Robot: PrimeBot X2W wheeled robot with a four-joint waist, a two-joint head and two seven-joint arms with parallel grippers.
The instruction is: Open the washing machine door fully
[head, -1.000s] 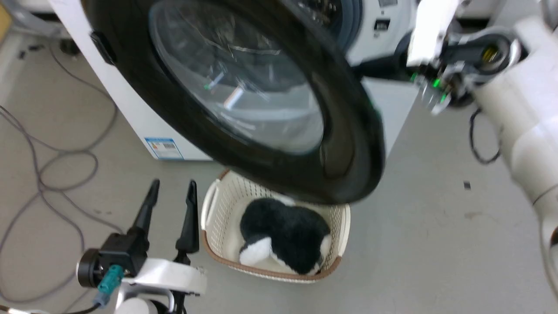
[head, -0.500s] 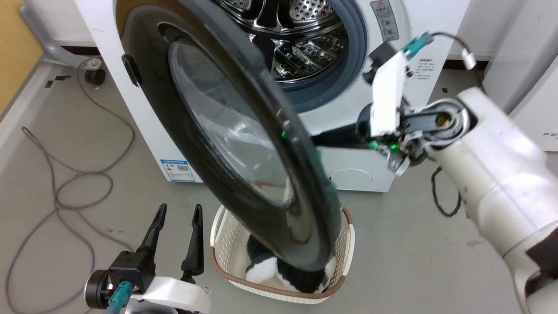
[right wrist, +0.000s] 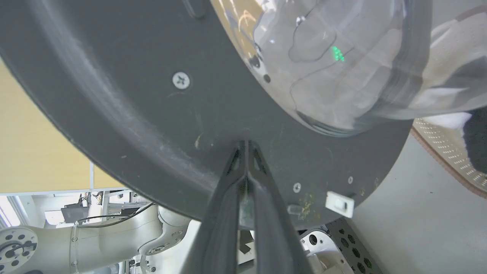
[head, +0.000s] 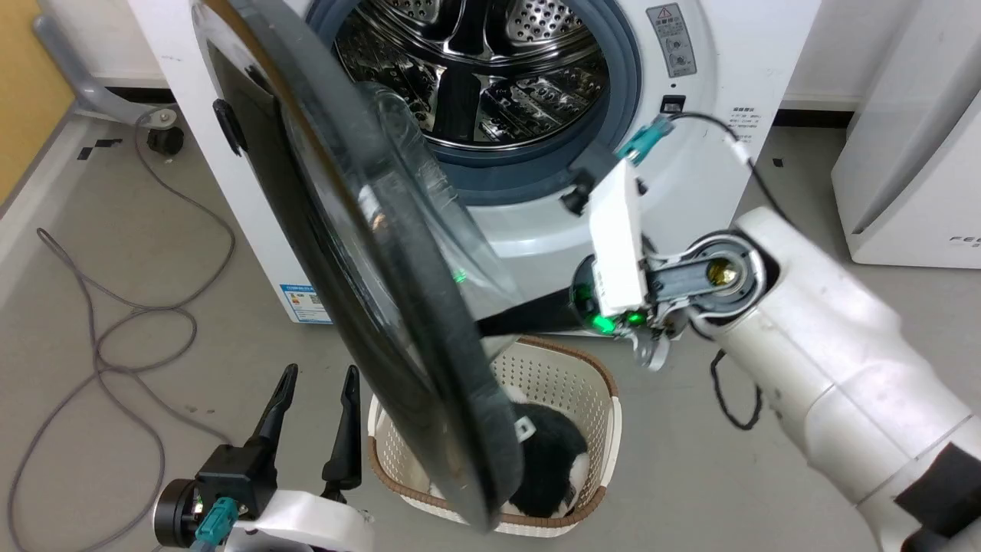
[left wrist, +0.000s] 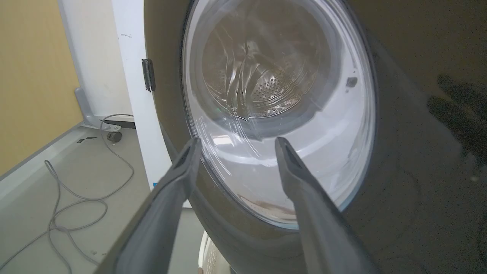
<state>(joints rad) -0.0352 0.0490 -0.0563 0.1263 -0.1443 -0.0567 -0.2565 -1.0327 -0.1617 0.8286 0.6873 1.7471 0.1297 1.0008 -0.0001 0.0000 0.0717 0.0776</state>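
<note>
The washing machine door has swung wider, now edge-on above the basket. The clenched right pincer pushing its grey back may skid off; the released left pincer sits in its path.

red warning-triangle sticker on washer front, "fe" on white unit, blue label illegible

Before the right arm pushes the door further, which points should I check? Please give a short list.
1. Tips of the right gripper shut and set on the grey back of the washing machine door: ok.
2. Door fully open: not ok, only partly.
3. The left gripper out of the likely swing path: not ok, it stands open before the glossy face.
4. Door rim free of the laundry basket below: cannot tell.
</note>
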